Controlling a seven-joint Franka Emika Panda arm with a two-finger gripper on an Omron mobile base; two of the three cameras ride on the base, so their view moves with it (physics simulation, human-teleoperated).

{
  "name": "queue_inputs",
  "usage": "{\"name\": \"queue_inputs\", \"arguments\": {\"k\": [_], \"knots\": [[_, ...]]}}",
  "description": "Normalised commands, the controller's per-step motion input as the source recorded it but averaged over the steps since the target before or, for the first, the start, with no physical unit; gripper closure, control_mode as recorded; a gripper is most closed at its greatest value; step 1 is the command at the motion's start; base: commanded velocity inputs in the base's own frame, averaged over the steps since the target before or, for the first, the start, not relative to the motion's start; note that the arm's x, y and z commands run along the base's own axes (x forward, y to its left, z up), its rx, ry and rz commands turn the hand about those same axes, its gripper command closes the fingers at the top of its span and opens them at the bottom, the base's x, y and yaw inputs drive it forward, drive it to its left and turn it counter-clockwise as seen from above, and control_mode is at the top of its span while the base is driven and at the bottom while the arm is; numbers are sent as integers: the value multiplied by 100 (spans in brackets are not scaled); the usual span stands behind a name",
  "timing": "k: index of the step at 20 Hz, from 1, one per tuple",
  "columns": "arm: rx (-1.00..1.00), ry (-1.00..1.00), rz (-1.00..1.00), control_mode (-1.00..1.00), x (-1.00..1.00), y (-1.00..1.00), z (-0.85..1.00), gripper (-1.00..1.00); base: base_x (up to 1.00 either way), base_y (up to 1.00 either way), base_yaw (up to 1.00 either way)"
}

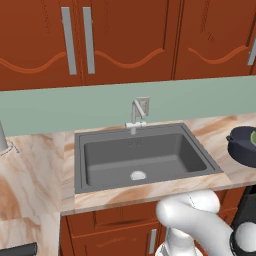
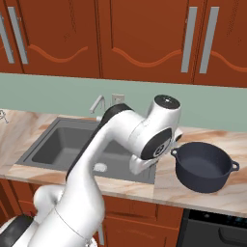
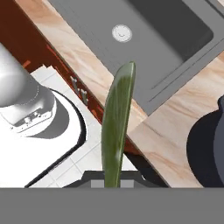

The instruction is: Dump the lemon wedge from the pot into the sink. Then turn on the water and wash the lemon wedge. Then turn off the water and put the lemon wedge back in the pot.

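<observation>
Pinched in the closed gripper (image 3: pixel 113 181), the yellowish-green lemon wedge (image 3: pixel 117 122) hangs over the table edge; returning it to the dark navy round pot (image 2: pixel 202 166) apparently remains.

One sink (image 1: pixel 150 155), one pot (image 2: pixel 202 166), one lemon wedge (image 3: pixel 117 122)

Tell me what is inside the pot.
The pot on the counter looks empty in the right base view: bare dark floor. The lemon wedge sits in the shut gripper.
</observation>
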Motion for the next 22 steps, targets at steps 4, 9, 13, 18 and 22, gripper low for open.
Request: {"name": "queue_inputs", "arguments": {"k": [4, 9, 13, 18, 22], "knots": [[-10, -4, 0, -100, -1, 100, 0, 100, 0, 0, 0], [-9, 0, 0, -100, 3, 100, 0, 100, 0, 0, 0], [-4, 0, 0, -100, 40, 88, 0, 100, 0, 0, 0], [0, 0, 0, -100, 54, 51, 0, 100, 0, 0, 0], [0, 0, 0, -100, 60, 34, 0, 100, 0, 0, 0]]}}
